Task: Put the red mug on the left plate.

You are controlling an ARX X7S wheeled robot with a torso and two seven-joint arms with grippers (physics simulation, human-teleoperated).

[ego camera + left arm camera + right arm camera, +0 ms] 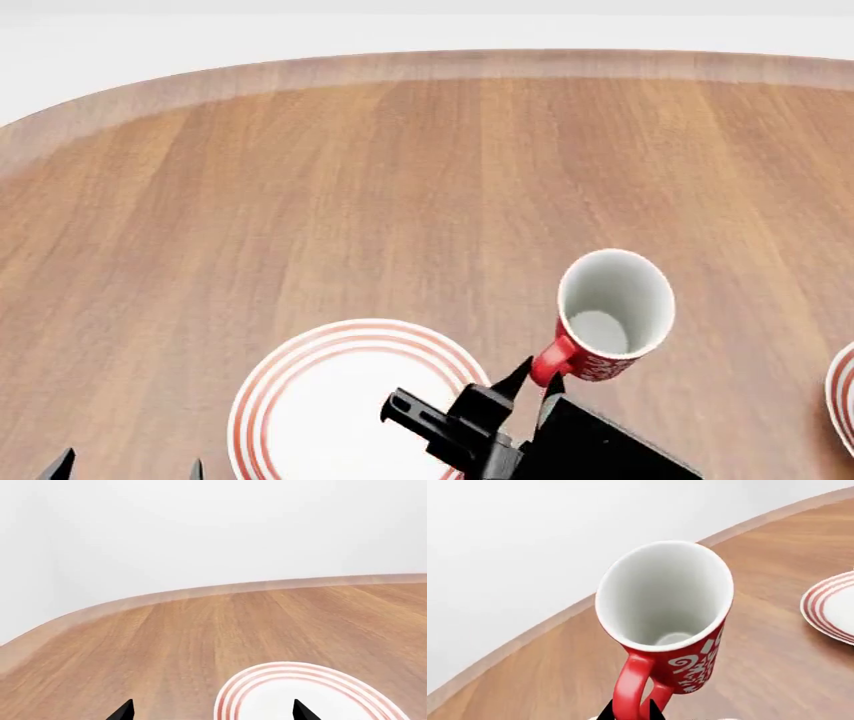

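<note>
- Two fingertips of the left gripper (127, 467) show at the lower left corner of the head view, spread apart and holding nothing, just left of the left plate (274, 395). Risk: a mug carried in low from the right could strike these tips if that arm drifts over the rim.
- The left plate lies at lower centre on the table (267, 200), its right rim partly covered by the right arm.
- The right gripper (531, 381), right of lower centre, pinches the red loop handle of the red mug (611, 310). The mug is to the right of the plate and leans away from the gripper. Risk: a grip on the handle alone may let the mug swing or slip.
- Whether the mug base touches the table cannot be told. Risk: releasing while tilted may tip it.
</note>
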